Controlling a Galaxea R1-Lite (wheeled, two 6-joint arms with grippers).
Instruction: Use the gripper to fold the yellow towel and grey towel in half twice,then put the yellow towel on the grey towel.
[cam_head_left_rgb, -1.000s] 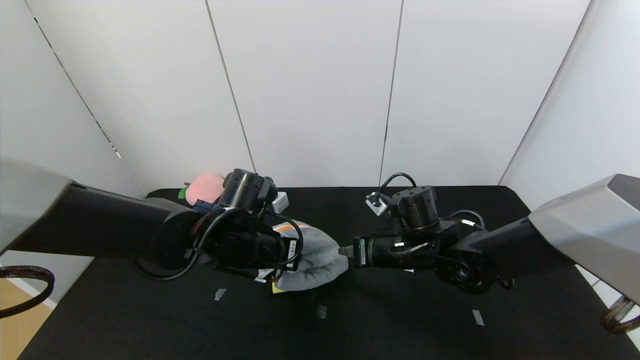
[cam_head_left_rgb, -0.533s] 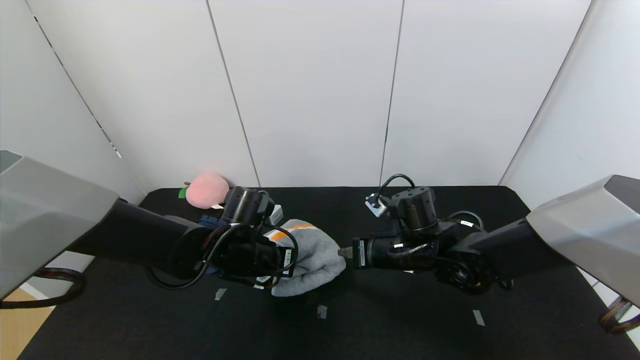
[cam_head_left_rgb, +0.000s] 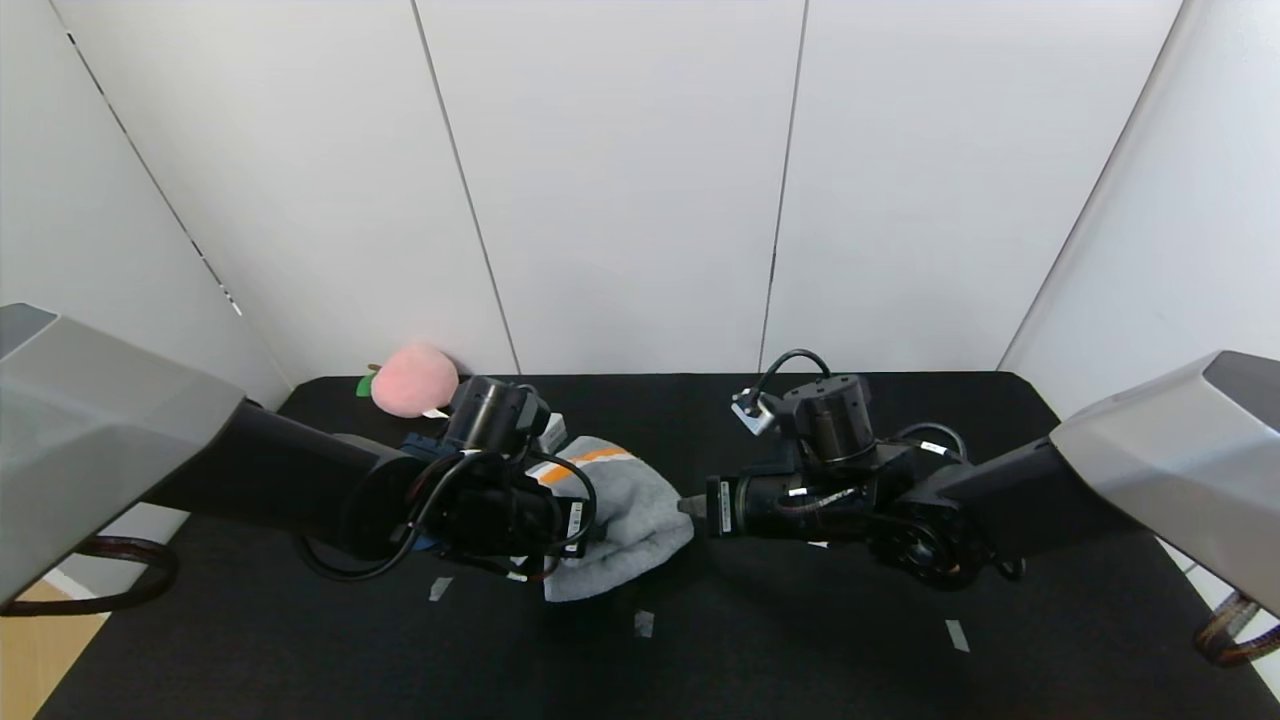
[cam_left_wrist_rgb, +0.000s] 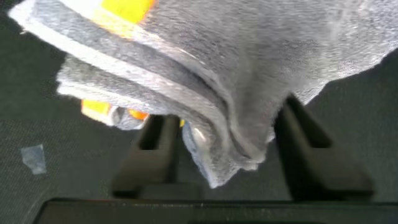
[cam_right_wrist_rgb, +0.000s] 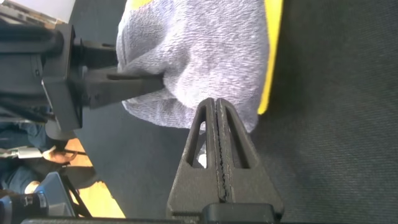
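Left pincer (cam_left_wrist_rgb: 227, 146) now parted, peach toy (cam_head_left_rgb: 414, 379) behind

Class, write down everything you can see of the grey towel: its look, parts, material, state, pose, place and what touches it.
The grey towel is a mid-grey, fluffy terry cloth with orange marks on a paler band. It lies folded in several layers, bunched into a soft mound on the black table, between the two arms. In the left wrist view its layered edge hangs between the parted fingers of the left gripper. The shut right gripper presses its tip against the towel's opposite side. A yellow strip, seemingly the yellow towel, shows along one edge.
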